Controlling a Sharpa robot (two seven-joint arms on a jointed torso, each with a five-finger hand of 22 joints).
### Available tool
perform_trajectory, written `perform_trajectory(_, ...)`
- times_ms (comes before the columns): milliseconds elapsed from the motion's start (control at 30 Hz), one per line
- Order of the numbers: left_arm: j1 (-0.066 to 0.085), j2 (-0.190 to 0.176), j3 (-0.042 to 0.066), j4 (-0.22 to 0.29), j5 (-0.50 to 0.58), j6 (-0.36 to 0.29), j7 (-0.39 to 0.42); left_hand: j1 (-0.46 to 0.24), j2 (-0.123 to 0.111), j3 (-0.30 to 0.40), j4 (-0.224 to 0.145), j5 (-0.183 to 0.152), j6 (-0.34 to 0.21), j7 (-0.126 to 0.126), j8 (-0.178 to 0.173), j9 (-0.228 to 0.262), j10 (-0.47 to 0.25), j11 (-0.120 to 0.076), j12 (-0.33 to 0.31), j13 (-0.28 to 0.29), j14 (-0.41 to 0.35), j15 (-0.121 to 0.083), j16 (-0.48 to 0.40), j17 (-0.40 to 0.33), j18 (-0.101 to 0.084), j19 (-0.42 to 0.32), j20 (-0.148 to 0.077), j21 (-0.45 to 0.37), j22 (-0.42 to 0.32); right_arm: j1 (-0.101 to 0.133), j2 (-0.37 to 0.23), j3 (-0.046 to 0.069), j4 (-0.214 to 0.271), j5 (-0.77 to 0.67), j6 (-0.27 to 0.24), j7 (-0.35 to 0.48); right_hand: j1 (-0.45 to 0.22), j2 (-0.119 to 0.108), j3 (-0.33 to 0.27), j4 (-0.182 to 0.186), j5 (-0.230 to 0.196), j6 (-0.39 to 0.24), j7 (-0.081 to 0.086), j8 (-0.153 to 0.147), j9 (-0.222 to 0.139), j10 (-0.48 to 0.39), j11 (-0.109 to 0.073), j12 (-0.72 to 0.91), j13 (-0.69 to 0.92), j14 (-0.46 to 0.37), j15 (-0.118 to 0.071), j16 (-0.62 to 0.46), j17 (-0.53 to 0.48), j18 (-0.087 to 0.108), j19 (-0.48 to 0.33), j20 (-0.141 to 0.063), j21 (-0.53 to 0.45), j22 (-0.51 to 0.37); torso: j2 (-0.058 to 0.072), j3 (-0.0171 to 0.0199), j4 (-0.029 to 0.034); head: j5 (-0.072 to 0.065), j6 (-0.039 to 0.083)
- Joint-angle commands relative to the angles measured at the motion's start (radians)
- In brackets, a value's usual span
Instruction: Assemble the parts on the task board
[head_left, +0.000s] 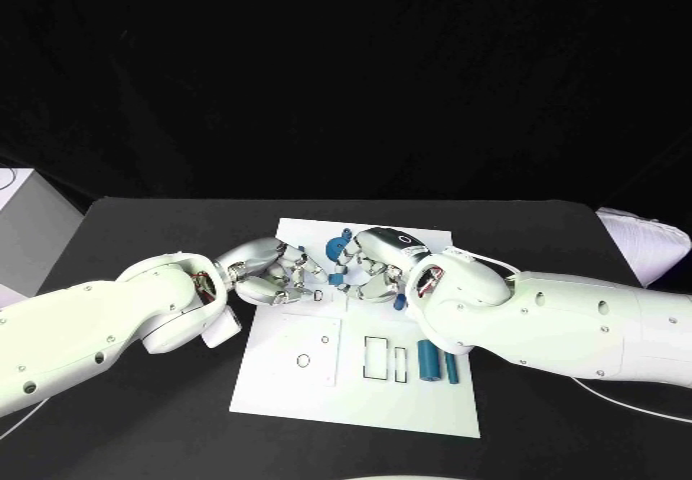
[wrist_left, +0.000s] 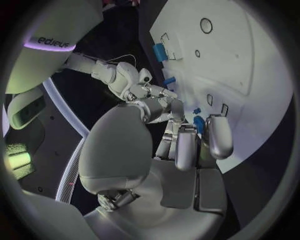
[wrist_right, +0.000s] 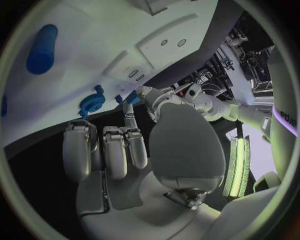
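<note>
Head camera is looking obliquely down at the surface (head_left: 144, 230) from above. Each wrist camera is sitting close behind its own robot hand, facing the task board (head_left: 433, 405), which all three views are sharing.

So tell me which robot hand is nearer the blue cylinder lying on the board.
Right. The right robot hand is just beyond the blue cylinder; the left robot hand is farther off, across the task board.

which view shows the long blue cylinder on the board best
The head view: the blue cylinder lies whole and unobstructed on the task board, beside a thinner blue piece. The right wrist view shows only a shorter one; the left wrist view doesn't show it clearly.
</note>
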Motion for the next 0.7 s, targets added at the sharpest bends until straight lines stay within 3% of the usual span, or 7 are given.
perform_trajectory(33, 0.000, 0.005, 0.000, 0.005, -0.062, 0.023, 0.021, -0.014, -0.002, 0.023, -0.014, 0.054, -0.002, -0.009, -0.009, -0.003, -0.003, -0.013, 0.015, 0.011, 0.051, -0.010, 0.004, 0.116, -0.011, 0.003, -0.006, 0.009, 0.007, 0.001, 0.003, 0.000, -0.002, 0.009, 0.032, 0.001, -0.009, -0.002, 0.000, 0.004, 0.000, -0.003, 0.002, 0.003, 0.001, 0.088, -0.009, 0.002, 0.241, 0.105, -0.006, 0.006, 0.258, -0.014, 0.027, -0.004, 0.005, 0.161, 0.001, 0.0005, -0.0003, 0.000, 0.000)
perform_trajectory(67, 0.000, 0.007, 0.000, 0.005, -0.066, 0.022, 0.023, -0.020, -0.001, 0.032, -0.022, 0.077, -0.007, -0.015, -0.015, -0.004, -0.001, -0.017, 0.029, 0.025, 0.053, -0.013, 0.005, 0.120, -0.012, 0.007, -0.009, 0.012, 0.013, 0.001, 0.004, 0.000, -0.003, 0.009, 0.034, 0.001, -0.009, -0.002, 0.000, 0.004, 0.000, -0.003, 0.002, 0.003, 0.001, 0.088, -0.009, 0.002, 0.241, 0.105, -0.006, 0.006, 0.258, -0.014, 0.027, -0.004, 0.005, 0.161, 0.001, 0.0007, -0.0007, 0.000, 0.000)
perform_trajectory(167, 0.000, 0.009, 0.000, 0.006, -0.070, 0.019, 0.028, -0.023, 0.000, 0.037, -0.028, 0.086, -0.010, -0.021, -0.019, -0.005, -0.001, -0.020, 0.037, 0.033, 0.053, -0.016, 0.005, 0.122, -0.013, 0.008, -0.010, 0.014, 0.016, 0.001, 0.006, 0.000, -0.005, 0.008, 0.037, 0.000, -0.009, -0.002, 0.000, 0.004, 0.000, -0.003, 0.002, 0.003, 0.001, 0.088, -0.009, 0.002, 0.241, 0.105, -0.006, 0.006, 0.258, -0.014, 0.027, -0.004, 0.005, 0.161, 0.001, 0.0009, -0.0012, -0.001, 0.000)
perform_trajectory(700, 0.000, 0.016, 0.000, 0.003, -0.090, 0.038, 0.007, -0.030, 0.001, 0.044, -0.036, 0.101, -0.006, -0.024, -0.020, -0.004, 0.002, -0.024, 0.053, 0.050, 0.055, -0.020, 0.007, 0.127, -0.014, 0.012, -0.015, 0.018, 0.023, 0.001, 0.005, 0.000, 0.003, -0.012, 0.015, 0.005, -0.009, -0.002, -0.001, 0.004, 0.001, -0.004, 0.003, 0.003, 0.001, 0.088, -0.009, 0.002, 0.241, 0.105, -0.006, 0.006, 0.259, -0.014, 0.027, -0.004, 0.006, 0.162, 0.002, 0.0023, -0.0007, -0.002, -0.005)
